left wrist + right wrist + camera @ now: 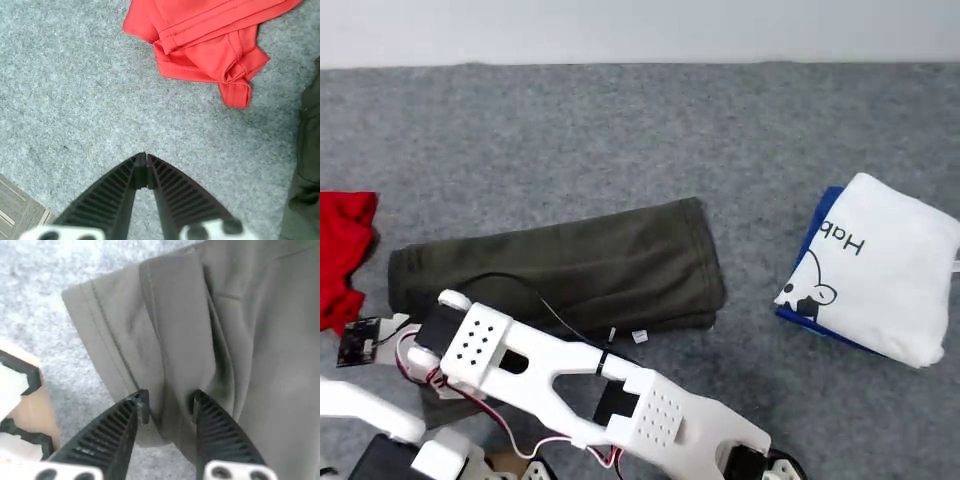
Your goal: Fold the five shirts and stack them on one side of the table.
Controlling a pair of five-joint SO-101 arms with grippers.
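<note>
Right hand [170,402] spread open astride olive shirt [570,265], its long axis running side-to-side across table [620,130].

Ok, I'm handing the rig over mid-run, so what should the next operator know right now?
Left hand: shut, empty, over bare table beside the crumpled red shirt.
Right hand: open, straddling a fold at the olive shirt's end.
Done: white shirt folded, lying on the blue shirt at the high view's right.
Left: finish folding the olive shirt, fold the red shirt, add both to that stack.
</note>
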